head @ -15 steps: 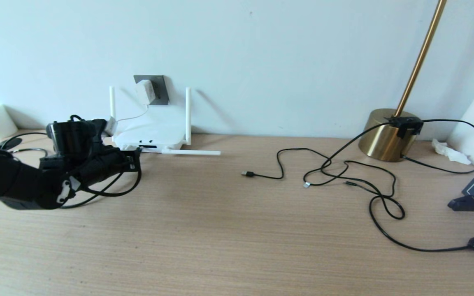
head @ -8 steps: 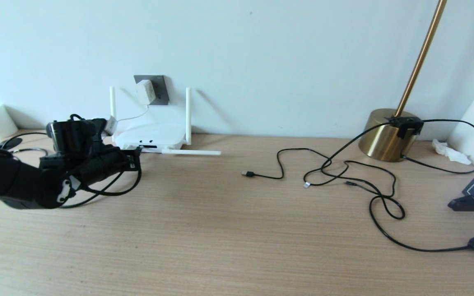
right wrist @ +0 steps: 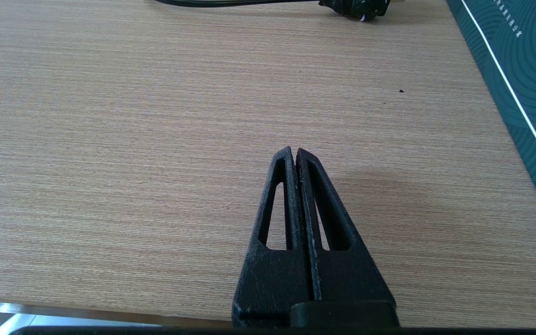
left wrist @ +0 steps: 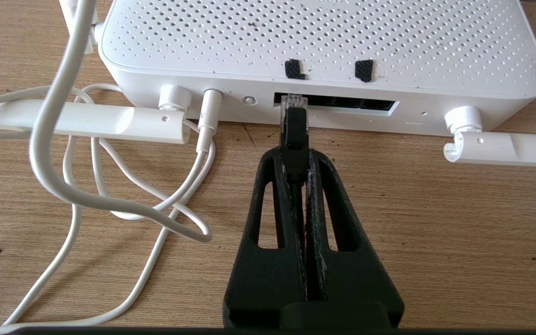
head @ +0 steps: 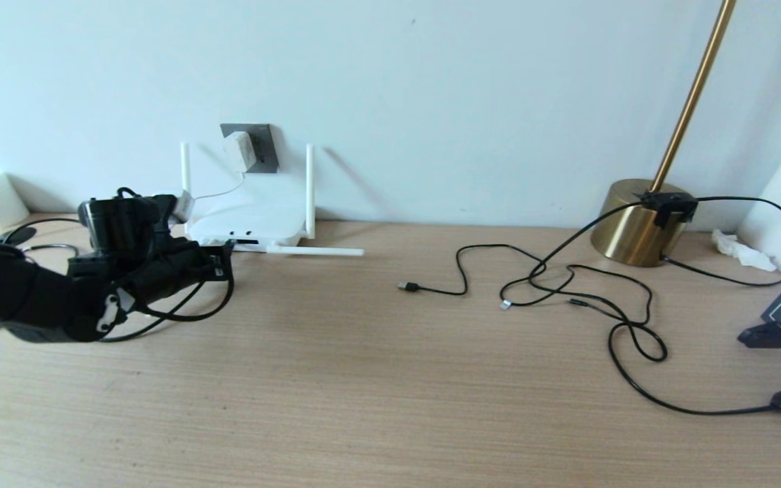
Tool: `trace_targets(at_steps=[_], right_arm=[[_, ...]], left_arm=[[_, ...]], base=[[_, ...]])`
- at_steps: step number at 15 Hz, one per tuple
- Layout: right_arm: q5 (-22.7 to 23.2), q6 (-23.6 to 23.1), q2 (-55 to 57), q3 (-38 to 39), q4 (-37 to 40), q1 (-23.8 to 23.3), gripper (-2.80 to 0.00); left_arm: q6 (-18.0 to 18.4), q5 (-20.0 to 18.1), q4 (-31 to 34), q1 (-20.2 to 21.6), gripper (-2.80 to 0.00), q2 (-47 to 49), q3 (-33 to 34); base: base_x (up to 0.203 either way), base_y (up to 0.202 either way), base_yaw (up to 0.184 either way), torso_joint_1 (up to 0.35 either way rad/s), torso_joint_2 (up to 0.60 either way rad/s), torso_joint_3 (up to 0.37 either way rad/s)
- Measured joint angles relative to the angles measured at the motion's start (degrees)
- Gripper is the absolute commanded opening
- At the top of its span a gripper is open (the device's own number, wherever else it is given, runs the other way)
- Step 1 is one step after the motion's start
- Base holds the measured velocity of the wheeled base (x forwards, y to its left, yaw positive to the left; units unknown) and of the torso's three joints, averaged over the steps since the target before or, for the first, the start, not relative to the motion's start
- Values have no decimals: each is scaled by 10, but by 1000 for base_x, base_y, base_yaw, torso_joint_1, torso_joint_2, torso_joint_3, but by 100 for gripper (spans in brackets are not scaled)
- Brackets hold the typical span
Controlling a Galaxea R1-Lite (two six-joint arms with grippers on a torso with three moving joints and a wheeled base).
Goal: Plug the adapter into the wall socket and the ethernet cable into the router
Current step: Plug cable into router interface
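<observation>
Left gripper (left wrist: 294,156) clamps ethernet cable (left wrist: 294,128), plug tip at router (left wrist: 319,46) port just ahead. Port label unreadable. Right gripper (right wrist: 294,156) clenched, empty.

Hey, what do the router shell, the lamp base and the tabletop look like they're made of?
Router: looks like matte white moulded plastic, its top peppered with small vent holes. Lamp base: seemingly brushed brass-toned metal, judging by its soft golden sheen; it could be plated. Table: pale wood-grain surface with fine straight lines, possibly laminate rather than solid wood.

White adapter (head: 236,150) in wall socket (head: 262,146); ethernet cable (left wrist: 293,132) plug at router (left wrist: 319,51) port.
</observation>
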Motion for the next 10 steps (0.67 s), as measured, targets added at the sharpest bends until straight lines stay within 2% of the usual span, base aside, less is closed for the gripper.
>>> trace_targets(at_steps=[10], right_arm=[[0, 0, 0, 0, 0, 0, -280]], left_arm=[[0, 0, 0, 0, -280, 0, -1]], base=[[0, 0, 0, 0, 0, 0]])
